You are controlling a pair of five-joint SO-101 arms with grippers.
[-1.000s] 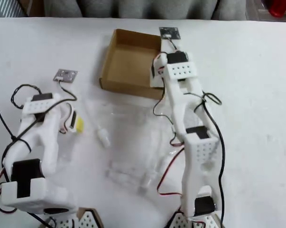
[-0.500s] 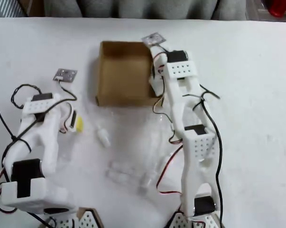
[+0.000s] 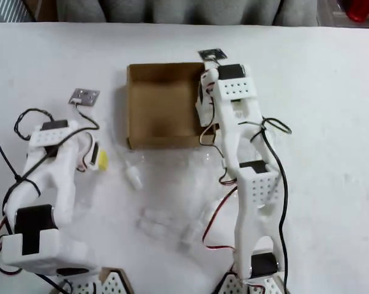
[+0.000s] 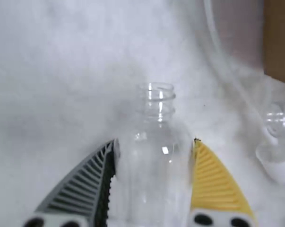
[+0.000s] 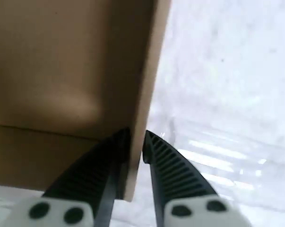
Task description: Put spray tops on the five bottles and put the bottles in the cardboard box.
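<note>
since it's clear plastic on a white top, hard to make out: the loose bottles [image 3: 172,214] in the high view are mostly just glints between the two arms, and I honestly can't count them.
held bottle [image 4: 154,161]: see-through with a bare threaded neck. Its lower part is cut off by the frame edge.
left gripper [image 4: 155,142]: the grey finger and the yellow finger [image 4: 213,184] are pressed against either side of the held bottle, pinching it. From above you can spot the yellow finger, but the bottle itself pretty much vanishes there.
second neck [image 4: 279,118]: another open bottle neck close by the held one. Its body is blurred and cut off at the edge.
right gripper [image 5: 135,135]: both black fingers are clamped on a side wall of the cardboard box [image 5: 62,71], one inside and one outside.
box position: it sits flat, open side up, mid-table on the far side of the bottle pile. The right arm [image 3: 245,159] covers part of its wall from above.
shiny plastic [image 5: 218,156]: ridged clear stuff just beside the box's outer wall. Could be a bottle or wrapping, can't tell.
white piece [image 3: 133,176]: a small white thing near the box's near corner on the left arm's side. It's too small to say if it's a spray top.
table [image 3: 331,92]: white and a bit mottled.
room: there's a grey strip [image 3: 172,9] past the far edge and a red object [image 3: 363,9] cut off in the corner.
</note>
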